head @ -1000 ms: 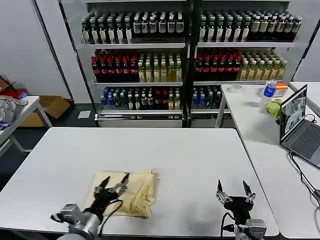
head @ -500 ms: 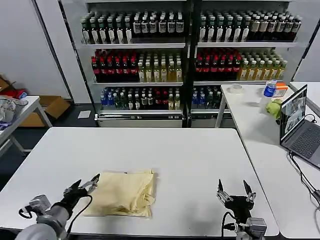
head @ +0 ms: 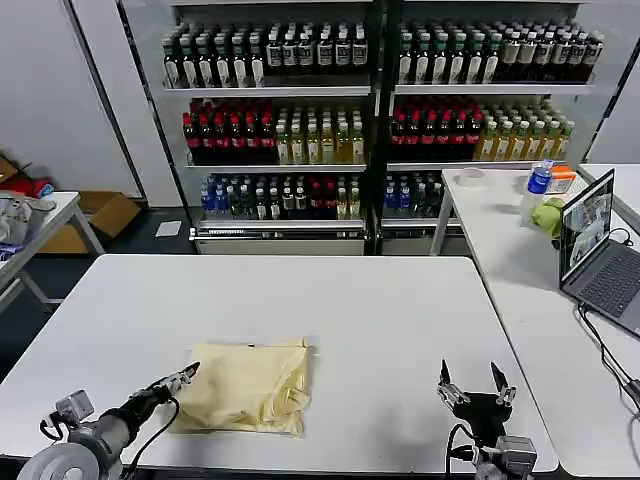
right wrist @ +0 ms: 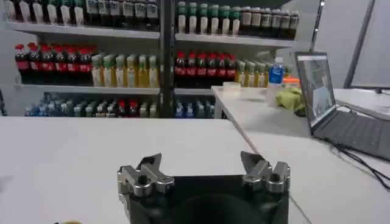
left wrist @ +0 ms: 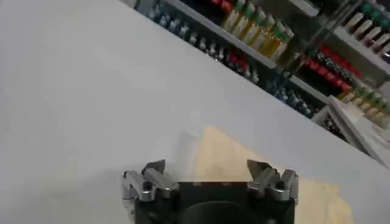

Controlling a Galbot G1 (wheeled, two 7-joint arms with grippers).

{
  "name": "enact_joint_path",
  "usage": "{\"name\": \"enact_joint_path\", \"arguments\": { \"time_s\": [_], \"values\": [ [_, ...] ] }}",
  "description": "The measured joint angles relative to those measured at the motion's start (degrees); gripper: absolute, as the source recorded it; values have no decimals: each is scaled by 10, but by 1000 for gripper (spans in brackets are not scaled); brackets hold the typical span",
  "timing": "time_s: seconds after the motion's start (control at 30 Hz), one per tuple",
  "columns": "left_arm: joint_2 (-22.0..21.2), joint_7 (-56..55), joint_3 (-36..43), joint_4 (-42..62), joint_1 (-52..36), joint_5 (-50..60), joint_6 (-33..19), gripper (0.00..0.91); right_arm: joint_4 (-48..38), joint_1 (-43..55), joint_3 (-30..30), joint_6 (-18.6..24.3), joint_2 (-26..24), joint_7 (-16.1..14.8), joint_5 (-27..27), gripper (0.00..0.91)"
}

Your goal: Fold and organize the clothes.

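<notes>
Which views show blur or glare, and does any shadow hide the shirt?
Head view: even overhead light, the shirt sharp with only a thin shadow at its edges, mild sheen on the table. Left wrist view: the left gripper is crisp, the shelves behind it soft. Right wrist view: the right gripper and the laptop are clear.

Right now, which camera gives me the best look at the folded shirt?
The head view: the whole folded cream-yellow shirt lies flat on the white table, beside the left gripper. The left wrist view catches only part beyond its open fingers; the right wrist view barely a sliver.
</notes>
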Motion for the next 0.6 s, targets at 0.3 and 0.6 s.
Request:
{"name": "enact_joint_path", "arguments": {
  "time_s": [0.3,0.6],
  "values": [
    [-14,28,22,7,-9,-6,9,907,9,-8,5,0,2,1,-1,907],
    [-23,44,31,22,-19,-6,1,10,18,-19,7,0,5,1,-4,907]
  ]
}}
